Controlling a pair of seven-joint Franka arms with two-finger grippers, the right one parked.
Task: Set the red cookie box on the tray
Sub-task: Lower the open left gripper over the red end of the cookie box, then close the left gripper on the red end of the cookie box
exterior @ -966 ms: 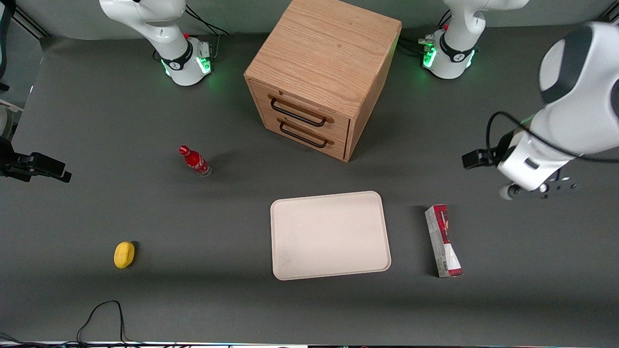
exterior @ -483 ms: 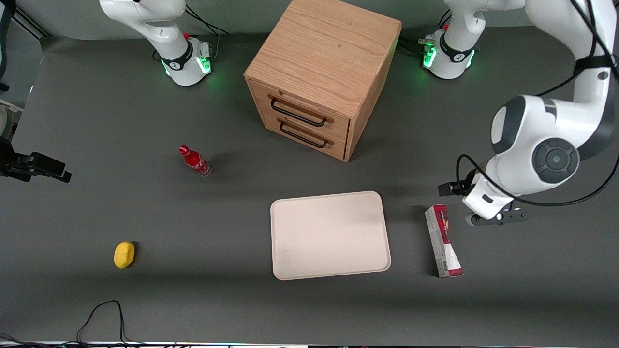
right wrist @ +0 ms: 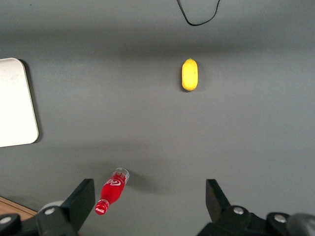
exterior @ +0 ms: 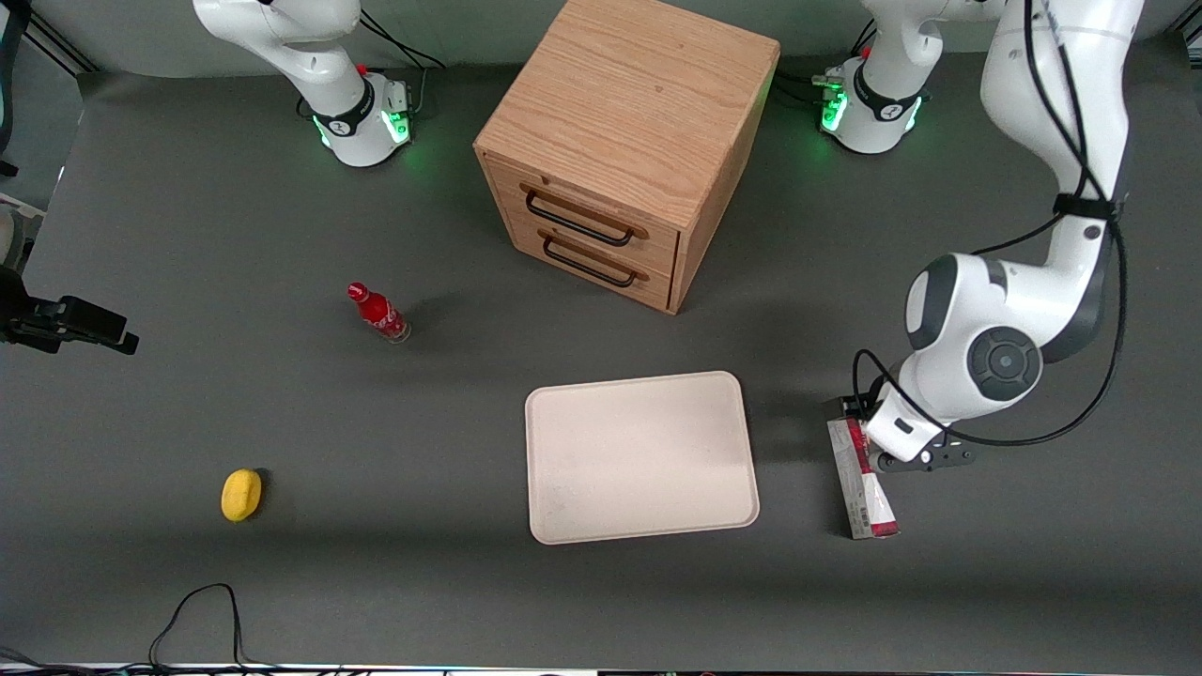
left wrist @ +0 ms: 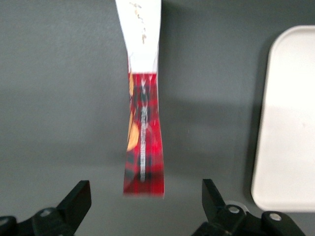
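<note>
The red cookie box [exterior: 870,502] lies flat on the grey table beside the tray [exterior: 641,457], toward the working arm's end. In the left wrist view the box [left wrist: 142,132] shows its dark red patterned face and white part, lying lengthwise between the lines of the two fingers. My left gripper [exterior: 869,434] hangs over the box's end farther from the front camera. Its fingers [left wrist: 78,200] stand wide open and empty, apart from the box. The cream-white tray also shows in the left wrist view [left wrist: 288,123], with nothing on it.
A wooden drawer cabinet [exterior: 624,150] stands farther from the front camera than the tray. A small red bottle [exterior: 378,313] and a yellow object [exterior: 241,494] lie toward the parked arm's end. A black cable [exterior: 202,610] loops near the table's front edge.
My left arm has swung in from the working arm's end and come down over the cookie box. The box and tray have not moved.
</note>
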